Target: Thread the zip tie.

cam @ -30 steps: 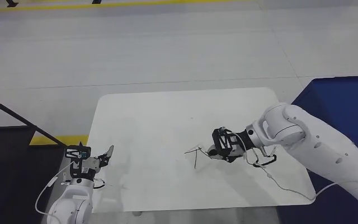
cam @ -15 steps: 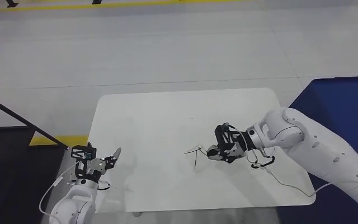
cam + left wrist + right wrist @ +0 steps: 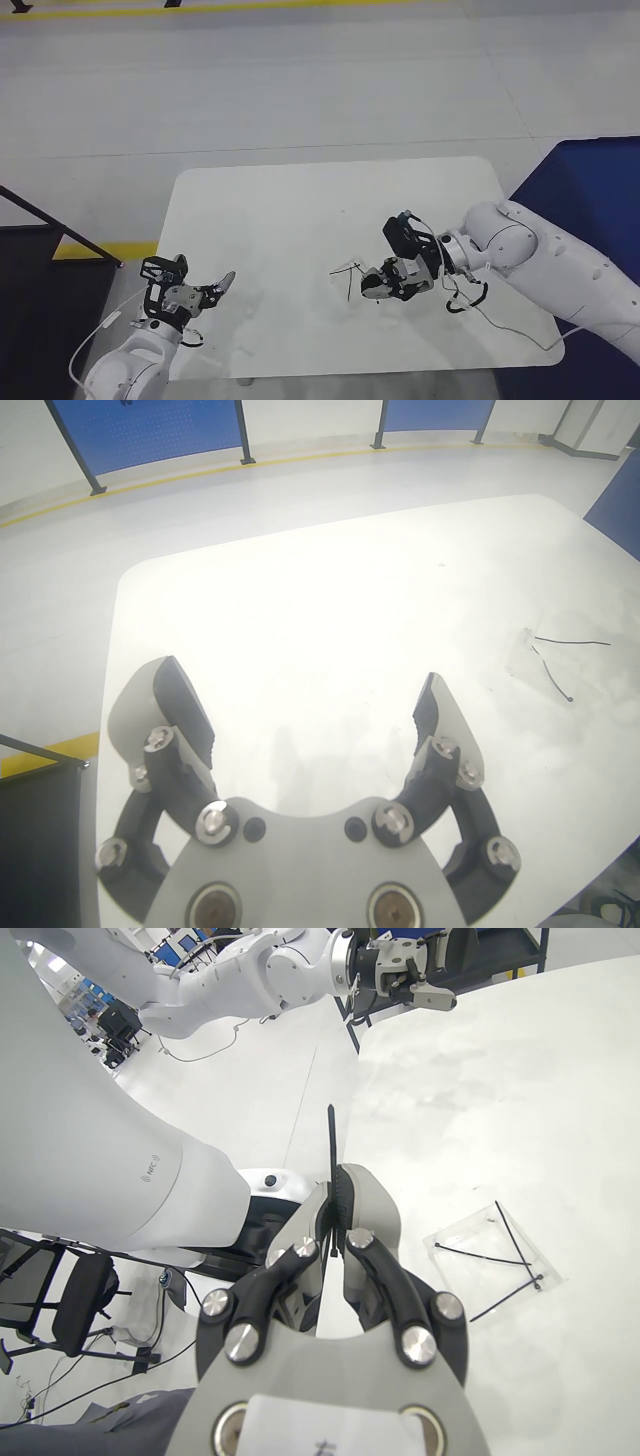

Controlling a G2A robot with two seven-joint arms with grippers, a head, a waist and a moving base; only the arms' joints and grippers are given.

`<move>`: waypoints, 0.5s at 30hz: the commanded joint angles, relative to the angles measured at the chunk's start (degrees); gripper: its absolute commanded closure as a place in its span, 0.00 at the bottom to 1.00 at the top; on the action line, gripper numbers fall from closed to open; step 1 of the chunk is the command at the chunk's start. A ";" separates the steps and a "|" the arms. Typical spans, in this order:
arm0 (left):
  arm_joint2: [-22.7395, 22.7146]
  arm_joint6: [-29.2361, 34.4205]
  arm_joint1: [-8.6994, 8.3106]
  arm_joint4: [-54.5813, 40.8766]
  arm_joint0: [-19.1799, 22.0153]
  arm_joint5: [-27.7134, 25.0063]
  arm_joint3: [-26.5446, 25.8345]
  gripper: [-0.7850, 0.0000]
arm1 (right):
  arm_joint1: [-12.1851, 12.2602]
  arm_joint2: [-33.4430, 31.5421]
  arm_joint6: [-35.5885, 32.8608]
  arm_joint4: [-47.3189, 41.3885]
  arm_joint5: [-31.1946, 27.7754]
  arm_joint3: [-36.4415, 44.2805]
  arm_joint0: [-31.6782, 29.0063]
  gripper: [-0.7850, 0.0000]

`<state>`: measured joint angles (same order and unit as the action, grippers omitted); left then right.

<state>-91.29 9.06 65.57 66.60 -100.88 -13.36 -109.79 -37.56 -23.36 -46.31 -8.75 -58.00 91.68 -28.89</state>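
Note:
My right gripper (image 3: pixel 336 1178) is shut on a black zip tie (image 3: pixel 331 1138), whose strap sticks out past the fingertips. In the top view that gripper (image 3: pixel 372 284) sits right of the table's middle, just beside the loose zip ties (image 3: pixel 348 272). Those spare ties (image 3: pixel 505 1253) lie crossed on a clear plastic sheet (image 3: pixel 465 1233). My left gripper (image 3: pixel 300 695) is open and holds nothing, low over the table's front left (image 3: pixel 215 290). From there the loose ties (image 3: pixel 550 670) lie far off across the table. The right wrist view also shows the left gripper (image 3: pixel 435 998) in the distance.
The white table (image 3: pixel 300 200) has rounded corners, and its front edge runs close under both arms. A dark blue panel (image 3: pixel 600 190) stands to the right. A black frame (image 3: pixel 50 225) stands at the left, beside the left arm.
My left gripper has moved right, further in over the table's front-left corner. My right gripper has turned and shifted slightly toward the front edge, staying shut on its tie.

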 commanded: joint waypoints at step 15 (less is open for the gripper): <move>1.37 25.85 -1.07 -31.32 3.79 -16.05 -3.39 0.00 | -2.88 6.52 -11.90 -26.07 11.91 -10.84 1.06 1.00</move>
<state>-90.46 32.08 64.56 38.82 -97.59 -29.56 -112.89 -39.85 -17.49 -56.85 -32.10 -48.41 81.01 -28.45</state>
